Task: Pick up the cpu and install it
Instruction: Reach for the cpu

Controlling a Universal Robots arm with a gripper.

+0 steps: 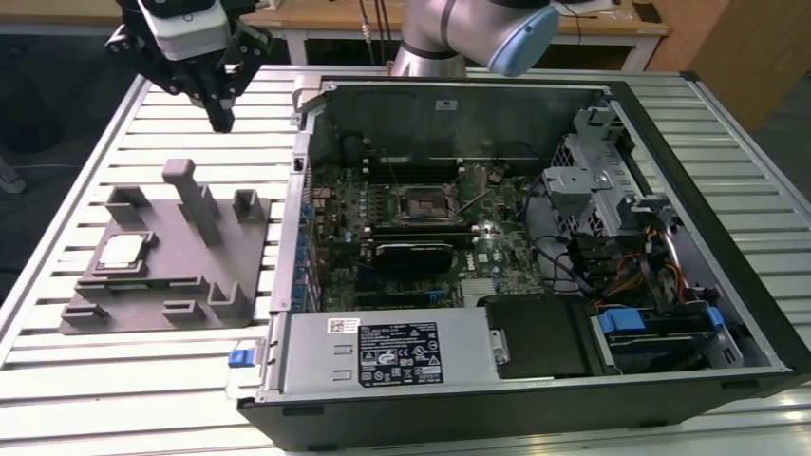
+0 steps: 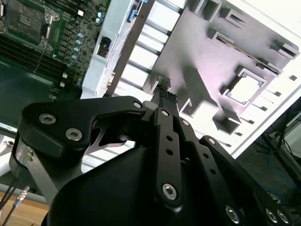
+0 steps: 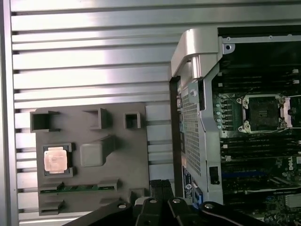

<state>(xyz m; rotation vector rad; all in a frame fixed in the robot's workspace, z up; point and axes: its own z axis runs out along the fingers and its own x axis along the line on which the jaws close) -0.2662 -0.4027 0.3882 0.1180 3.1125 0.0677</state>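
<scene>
With the gripper [image 1: 223, 121] closed and empty, well apart from the cpu [image 1: 122, 251], a skewed approach could strike the upright blocks of the fixture [image 1: 178, 283]

Silver-grey tubular arm [image 1: 438, 33], rounded at one joint by a pale blue cap [image 1: 522, 40]. Carries a white box [image 1: 188, 28] at the wrist, framed by black brackets. Ends in a matt black gripper [image 1: 222, 119], tapering to a narrow tip in the exterior view. Shows, in the second wrist view, flat black links [image 2: 168, 141] with rounded ends, pinned by silver hex screws [image 2: 169, 190], with small holes along the middle bar. Has ribbed black pads [image 2: 163, 96] at the tips. Trails thin dark cables [image 2: 11, 202] with a metal plug beside the glossy black housing.
</scene>
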